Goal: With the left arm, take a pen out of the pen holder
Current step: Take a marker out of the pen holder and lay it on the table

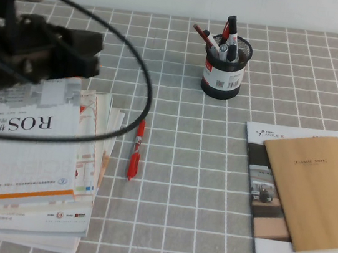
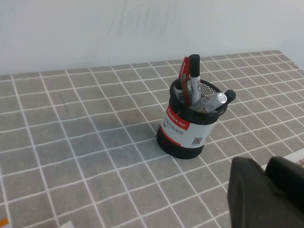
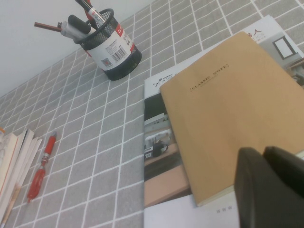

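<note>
Stacked ROS textbooks (image 1: 22, 143) lie by our left gripper (image 2: 266, 166), jaws together and empty, right gripper (image 3: 265, 156) likewise over the notebook (image 3: 228, 109); pens (image 1: 230, 41) in the far mesh pen holder (image 1: 224, 77) we judge light, stiff, slick: pinch an upper barrel.

The grey tiled table (image 1: 161, 226) carries a black mesh pen holder (image 1: 224, 71). A red pen (image 1: 135, 150) lies left of the holder, nearer the robot. A book stack (image 1: 25, 163) lies farther left. A brochure (image 1: 255, 164) lies right of the holder, nearer the robot.
</note>
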Controlling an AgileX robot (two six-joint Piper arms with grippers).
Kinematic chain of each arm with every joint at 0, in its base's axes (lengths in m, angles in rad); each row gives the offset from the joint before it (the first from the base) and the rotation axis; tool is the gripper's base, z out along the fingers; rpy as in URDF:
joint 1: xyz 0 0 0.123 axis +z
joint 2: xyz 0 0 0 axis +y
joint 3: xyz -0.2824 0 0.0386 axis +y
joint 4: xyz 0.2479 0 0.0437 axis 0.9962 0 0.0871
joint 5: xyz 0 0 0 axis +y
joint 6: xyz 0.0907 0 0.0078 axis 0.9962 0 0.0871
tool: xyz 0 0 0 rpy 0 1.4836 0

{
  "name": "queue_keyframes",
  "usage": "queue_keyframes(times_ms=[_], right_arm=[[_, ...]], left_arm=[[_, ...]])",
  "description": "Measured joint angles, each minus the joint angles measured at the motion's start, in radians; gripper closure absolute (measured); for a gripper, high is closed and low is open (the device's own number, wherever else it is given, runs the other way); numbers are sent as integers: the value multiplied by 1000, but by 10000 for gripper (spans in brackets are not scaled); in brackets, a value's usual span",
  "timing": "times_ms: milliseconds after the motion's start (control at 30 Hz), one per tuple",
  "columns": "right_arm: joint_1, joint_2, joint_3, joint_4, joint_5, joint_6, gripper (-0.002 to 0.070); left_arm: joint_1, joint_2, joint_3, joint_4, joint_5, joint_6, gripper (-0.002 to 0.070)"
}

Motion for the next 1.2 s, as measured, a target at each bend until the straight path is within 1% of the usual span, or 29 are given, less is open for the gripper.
queue_keyframes(times_ms=[67, 200, 233, 267, 333, 433, 567, 733, 833, 1000, 1100, 1200], right_arm=[[0, 0, 0, 0, 0, 0, 689], [0, 0, 0, 0, 0, 0, 689], [0, 0, 0, 0, 0, 0, 689], [0, 0, 0, 0, 0, 0, 689], [0, 0, 0, 0, 0, 0, 689], [0, 0, 0, 0, 0, 0, 689], [0, 0, 0, 0, 0, 0, 689], [0, 0, 0, 0, 0, 0, 689], [0, 0, 0, 0, 0, 0, 688], [0, 0, 0, 0, 0, 0, 689], [0, 0, 0, 0, 0, 0, 689], [0, 0, 0, 0, 0, 0, 689]], left_arm=[[-10, 57, -42, -38, 0, 28, 606], [-13, 168, -109, -117, 0, 48, 445], [-13, 196, -123, -124, 2, 48, 416], [-13, 224, -142, -132, 9, 48, 389], [-13, 269, -188, -138, 35, 48, 365], [-13, 331, -267, -140, 94, 48, 360], [-13, 415, -376, -140, 166, 52, 372], [-13, 518, -473, -140, 242, 103, 375], [-19, 577, -499, -140, 257, 165, 375], [-36, 644, -507, -140, 278, 359, 375], [-35, 662, -507, -138, 280, 417, 375], [-35, 662, -508, -136, 284, 433, 378]])
